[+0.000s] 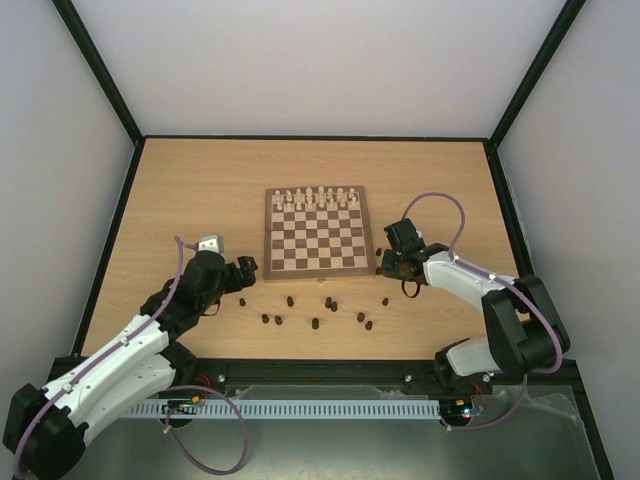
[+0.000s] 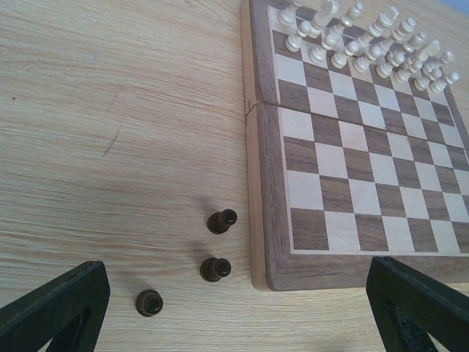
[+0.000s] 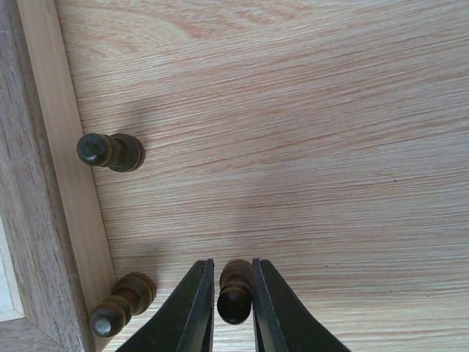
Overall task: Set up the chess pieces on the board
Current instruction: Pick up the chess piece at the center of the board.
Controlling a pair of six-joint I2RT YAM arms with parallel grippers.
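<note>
The board (image 1: 318,272) lies mid-table with cream-white chessmen (image 1: 318,197) filling its far rows. Several dark chess pieces (image 1: 315,323) stand scattered on the table in front of it. My right gripper (image 1: 385,268) is low at the board's near right corner. In the right wrist view the right gripper (image 3: 232,262) is shut on an upright dark pawn (image 3: 234,302), one finger against each side. Two more dark pawns (image 3: 110,150) (image 3: 121,302) stand by the board's edge (image 3: 44,183). My left gripper (image 1: 245,268) (image 2: 234,273) hangs open near the board's left corner above three dark pawns (image 2: 215,269).
Black frame rails border the light wooden table (image 1: 180,200). The board's wooden rim (image 2: 264,183) rises slightly above the tabletop. White chessmen (image 2: 366,44) crowd the far rows in the left wrist view.
</note>
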